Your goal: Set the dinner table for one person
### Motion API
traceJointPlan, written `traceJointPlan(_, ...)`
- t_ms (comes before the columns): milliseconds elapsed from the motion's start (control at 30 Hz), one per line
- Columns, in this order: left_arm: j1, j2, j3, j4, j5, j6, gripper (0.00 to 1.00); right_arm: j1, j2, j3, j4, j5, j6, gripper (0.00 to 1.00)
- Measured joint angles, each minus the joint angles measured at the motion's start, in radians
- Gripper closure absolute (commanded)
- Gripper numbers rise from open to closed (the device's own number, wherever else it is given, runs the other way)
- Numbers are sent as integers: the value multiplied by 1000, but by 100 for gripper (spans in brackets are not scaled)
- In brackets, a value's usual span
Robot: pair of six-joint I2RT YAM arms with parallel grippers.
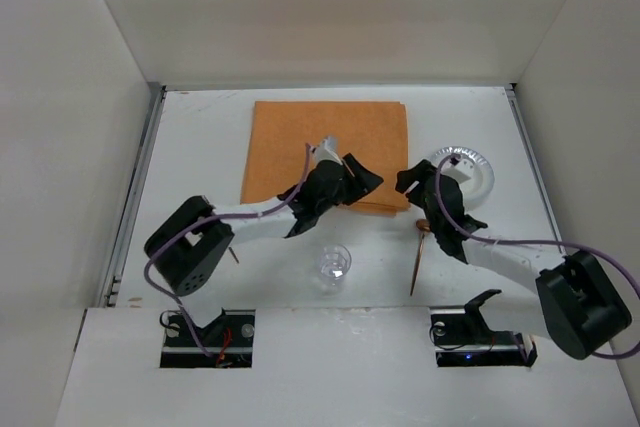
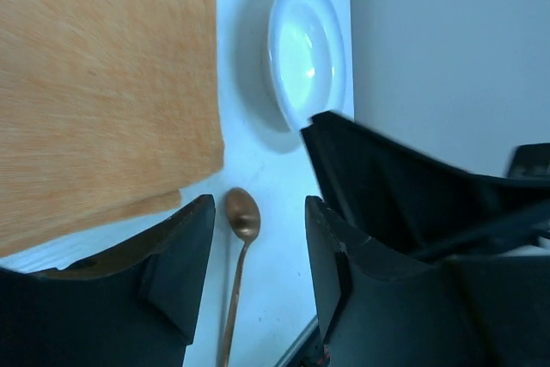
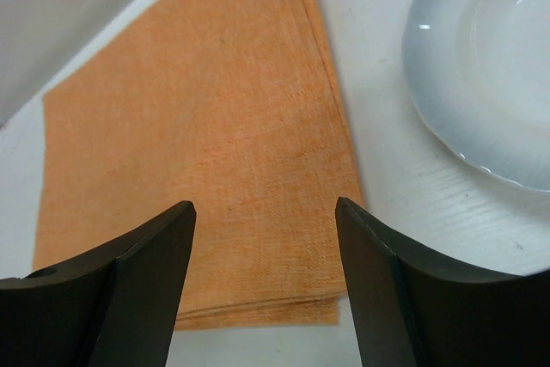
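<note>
The white dinner table [image 1: 200, 147] carries an orange cloth mat [image 1: 320, 142] at the back centre. A white plate [image 1: 470, 172] lies right of the mat, also seen in the left wrist view [image 2: 305, 49] and the right wrist view [image 3: 490, 66]. A copper spoon [image 1: 420, 252] lies in front of the plate, and it shows between the left fingers [image 2: 236, 255]. A clear glass [image 1: 332, 267] stands near the front centre. My left gripper [image 1: 365, 182] is open and empty over the mat's front right corner [image 2: 103, 83]. My right gripper [image 1: 412, 179] is open and empty, facing the mat [image 3: 206, 143].
Metal rails run along the table's left edge [image 1: 135, 187] and right edge [image 1: 530, 167]. White walls enclose the table on three sides. A small brown stick [image 1: 235, 255] pokes out beside the left arm.
</note>
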Motion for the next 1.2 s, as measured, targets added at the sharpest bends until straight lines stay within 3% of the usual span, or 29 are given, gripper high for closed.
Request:
traceJointPlan(333,248,-398,-327,-285,-298,63,45,5,147,62,-51,-45,1,26)
traceJointPlan(567,413,-489,-480,-434,-362,64,42,8,163,84,-103,-58,14,25)
traceJointPlan(933,523,-399,-519,-234,-362,31,45,8,140,93,-216,-77,42,29)
traceJointPlan(1100,539,-362,-530,-154,-371,9,53,10,162,97,-240,-92,50,29)
traceJointPlan(1200,537,-343,-531,-132,-391,5,64,18,218,120,-241,-105,53,30)
